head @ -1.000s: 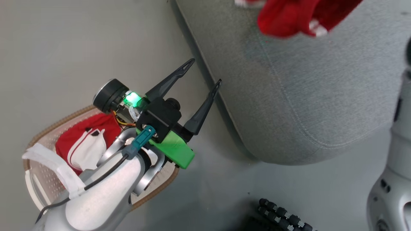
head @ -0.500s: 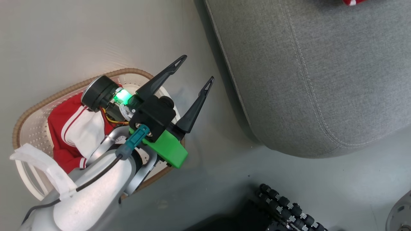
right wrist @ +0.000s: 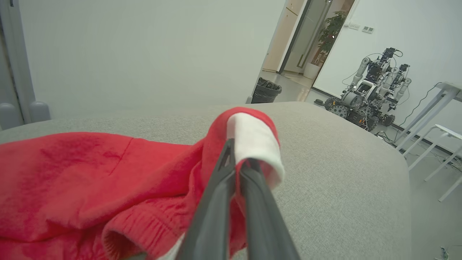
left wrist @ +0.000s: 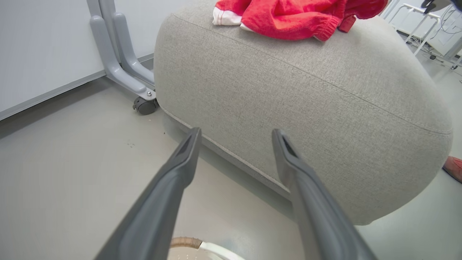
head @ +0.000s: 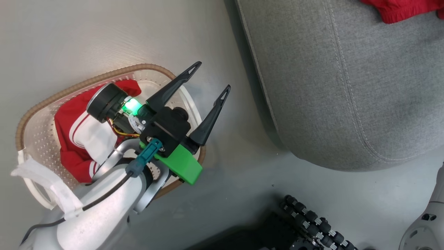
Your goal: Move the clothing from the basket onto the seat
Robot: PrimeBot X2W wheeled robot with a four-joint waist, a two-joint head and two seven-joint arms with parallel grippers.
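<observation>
Shorts (right wrist: 72, 180) down on seat (right wrist: 343, 162), right gripper (right wrist: 237, 159) clamped on the hem.
Let go next; left gripper (head: 212, 75), jaws apart, hovers over basket (head: 38, 139), so dip for the jersey (head: 69, 159).

Left gripper (left wrist: 235, 131) jaws spread wide, empty. Grey seat (left wrist: 325, 108) ahead, red shorts (left wrist: 288, 18) atop at twelve o'clock, basket rim (left wrist: 184, 242) at six.

A grey frame (left wrist: 110, 66) stands on a black caster (left wrist: 145, 105) on the floor (left wrist: 72, 173) by a white wall (left wrist: 43, 47). Farther off are a black bin (right wrist: 266, 91), another robot (right wrist: 366, 97), a plant (right wrist: 327, 35) and a white table (right wrist: 451, 87).
</observation>
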